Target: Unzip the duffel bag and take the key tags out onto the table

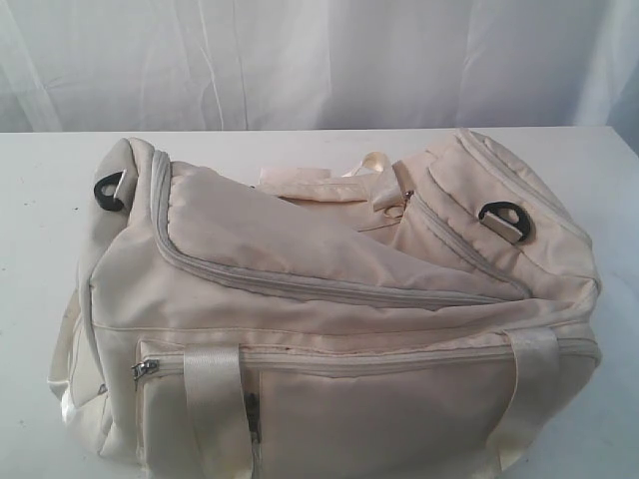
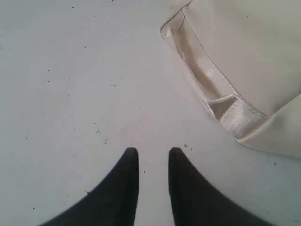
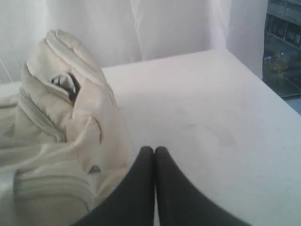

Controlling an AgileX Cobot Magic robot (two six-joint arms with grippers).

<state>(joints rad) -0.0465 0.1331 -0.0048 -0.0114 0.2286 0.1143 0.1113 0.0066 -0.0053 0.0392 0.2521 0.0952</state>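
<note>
Exterior: bag (image 1: 329, 329) mid-table (image 1: 40, 200), all zips closed. Tags unseen, presumably inside. Main zip pull (image 1: 406, 198) seems to be near right-end D-ring (image 1: 504, 220). My arms out of shot.

Left wrist: my left gripper (image 2: 151, 151) slightly spread, empty, over bare table; bag corner with strap (image 2: 225, 110) near.

Right wrist: my right gripper (image 3: 154, 149) pressed together, empty, just beside bag end.

Plan: spread right fingers, pinch pull squarely, pin fabric with left, drag along zip line without lifting bag.

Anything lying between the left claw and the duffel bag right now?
Nothing. In the left wrist view, only bare white table separates the open left claw from the nearest corner of the duffel bag.
</note>
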